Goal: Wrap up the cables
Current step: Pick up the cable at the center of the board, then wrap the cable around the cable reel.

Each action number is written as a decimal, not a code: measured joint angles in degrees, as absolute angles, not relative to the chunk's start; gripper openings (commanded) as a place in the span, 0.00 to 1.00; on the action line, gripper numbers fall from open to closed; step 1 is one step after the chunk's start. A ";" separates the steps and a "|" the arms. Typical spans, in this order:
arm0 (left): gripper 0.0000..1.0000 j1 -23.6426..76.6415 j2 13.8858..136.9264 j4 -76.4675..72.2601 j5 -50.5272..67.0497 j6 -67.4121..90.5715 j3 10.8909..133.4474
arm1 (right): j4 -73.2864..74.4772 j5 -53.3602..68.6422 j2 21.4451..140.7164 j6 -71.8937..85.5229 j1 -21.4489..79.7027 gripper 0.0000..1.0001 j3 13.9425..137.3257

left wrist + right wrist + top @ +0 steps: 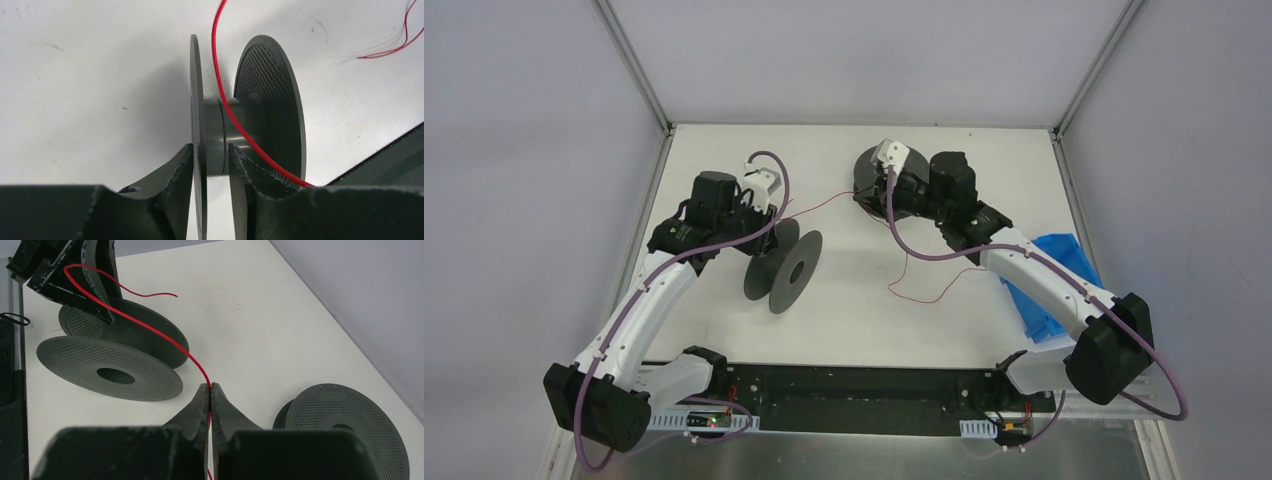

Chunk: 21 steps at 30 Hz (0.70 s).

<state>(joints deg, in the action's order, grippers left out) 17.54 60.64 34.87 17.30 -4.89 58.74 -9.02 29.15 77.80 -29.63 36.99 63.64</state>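
The right gripper (210, 390) is clenched on the red cable (150, 329), fingertips pinched flat. The wire runs out toward 8 o'clock in the top view to the spool (115, 375), where the left gripper (207, 162) is partly open, its fingers (172, 172) either side of one flange. The cable crosses the hub in what looks like a single pass, and in the top view slack trails on the table (844, 325) at 5 o'clock from the right gripper. To wind well, I judge, hold light tension, lay each turn between the flanges, and stay off the rim. A second spool (345, 425) lies near the right fingers and is best avoided.
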 measured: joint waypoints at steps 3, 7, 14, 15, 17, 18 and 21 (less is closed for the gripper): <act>0.34 17.54 60.49 34.72 15.73 -4.19 59.37 | -7.81 30.11 77.80 -28.58 37.01 0.00 63.75; 0.38 17.54 58.22 33.08 12.51 -2.92 59.64 | -6.76 32.86 78.65 -26.11 37.47 0.00 64.53; 0.44 17.54 48.27 29.06 11.55 -1.58 55.35 | -7.88 35.22 81.97 -19.77 38.96 0.00 64.99; 0.45 17.54 46.57 28.64 11.84 -1.43 53.67 | -7.94 35.20 82.50 -18.37 39.18 0.00 65.04; 0.47 17.54 43.99 28.34 12.16 -1.19 50.52 | -7.94 35.16 83.31 -15.73 39.66 0.00 65.04; 0.48 17.54 43.24 28.29 12.34 -1.04 49.54 | -7.94 35.16 83.50 -14.68 39.88 0.00 65.04; 0.49 17.54 41.87 28.12 12.78 -0.82 47.24 | -8.71 35.18 84.03 -10.61 40.73 0.00 65.04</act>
